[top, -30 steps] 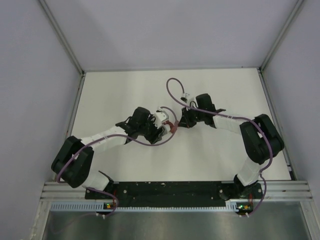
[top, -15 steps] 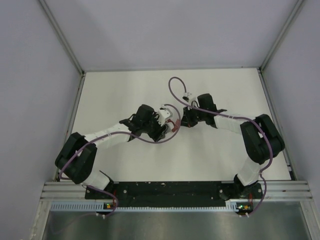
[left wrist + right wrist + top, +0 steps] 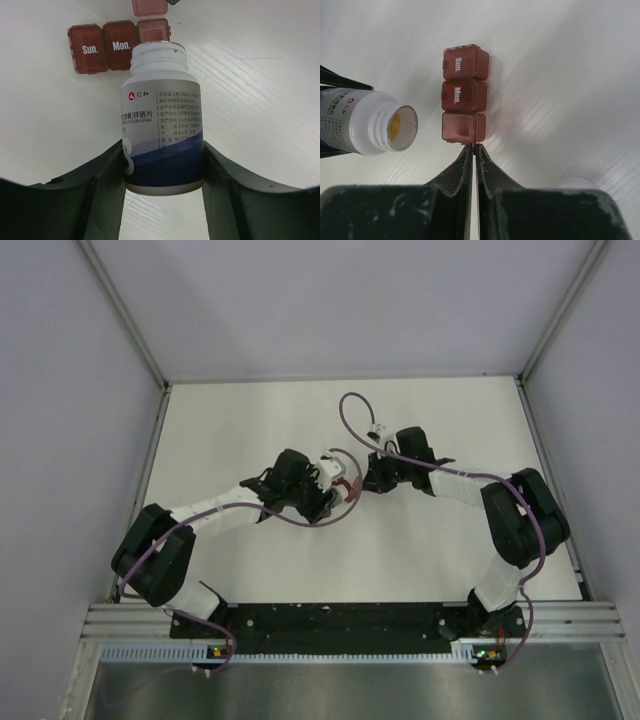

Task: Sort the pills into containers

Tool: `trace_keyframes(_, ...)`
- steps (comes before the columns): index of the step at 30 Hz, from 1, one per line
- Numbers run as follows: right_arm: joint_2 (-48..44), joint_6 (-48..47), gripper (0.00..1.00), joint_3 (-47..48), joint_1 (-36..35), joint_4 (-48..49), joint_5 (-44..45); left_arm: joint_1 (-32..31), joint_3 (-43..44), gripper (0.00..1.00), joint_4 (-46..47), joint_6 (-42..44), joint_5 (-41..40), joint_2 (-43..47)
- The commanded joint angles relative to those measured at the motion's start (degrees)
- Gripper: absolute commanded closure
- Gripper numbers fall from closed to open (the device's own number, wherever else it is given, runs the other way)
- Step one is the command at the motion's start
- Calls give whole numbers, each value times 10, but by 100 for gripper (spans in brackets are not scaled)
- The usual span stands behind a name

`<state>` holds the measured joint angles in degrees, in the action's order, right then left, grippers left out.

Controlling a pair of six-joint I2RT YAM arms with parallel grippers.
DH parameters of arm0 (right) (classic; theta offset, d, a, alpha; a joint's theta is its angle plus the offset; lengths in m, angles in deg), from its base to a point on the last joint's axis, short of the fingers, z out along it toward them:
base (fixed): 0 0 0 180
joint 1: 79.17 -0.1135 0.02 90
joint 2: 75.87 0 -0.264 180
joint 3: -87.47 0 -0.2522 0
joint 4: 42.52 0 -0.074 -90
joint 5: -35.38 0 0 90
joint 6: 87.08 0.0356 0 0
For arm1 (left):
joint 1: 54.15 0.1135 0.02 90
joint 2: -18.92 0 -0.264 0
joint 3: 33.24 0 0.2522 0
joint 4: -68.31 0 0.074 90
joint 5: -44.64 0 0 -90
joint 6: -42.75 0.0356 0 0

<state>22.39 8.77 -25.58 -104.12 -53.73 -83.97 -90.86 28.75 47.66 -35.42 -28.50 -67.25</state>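
Top external view: both arms reach inward from their bases and meet at mid-table, with the left gripper (image 3: 328, 492) and right gripper (image 3: 364, 480) close on either side of the containers (image 3: 348, 490).
Left arm (image 3: 215, 512): stretched low and forward to the right, elbow bent near its base, wrist turned toward the middle.
Left gripper state: fingers (image 3: 107, 172) clamped on the lower body of a white pill bottle (image 3: 162, 125), one finger on each side.
Pill bottle: uncapped and lying tipped over in the grip, its open mouth just at the end compartment of the strip; yellow shows inside the neck (probably the pills (image 3: 394, 126)).
Right arm (image 3: 455, 483): folded at the elbow on the right side, forearm running left and slightly away toward the strip.
Right gripper state: fingers pressed together, the tips touching the near edge of the unlabeled end compartment; whether they nip a sliver of its lid cannot be told.
Containers: a dark red-brown strip of three joined squares (image 3: 464, 95) flat on the white table (image 3: 560, 75), between the two grippers. Two are closed and marked "Sun." and "Mon."; the third, nearest the bottle mouth, has its lid (image 3: 149, 7) flipped up.
Bottle and strip: the bottle's rim overlaps the open compartment in the left wrist view, and stands just beside it in the right wrist view.
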Motion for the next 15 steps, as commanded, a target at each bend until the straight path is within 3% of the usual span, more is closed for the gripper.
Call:
trace_keyframes(1,-21,6,98,3,3,18,11,-4,27,100,19,-5,-4,-8)
trace_keyframes(15,-22,15,99,-1,3,22,16,-12,59,100,0,-29,-24,-32)
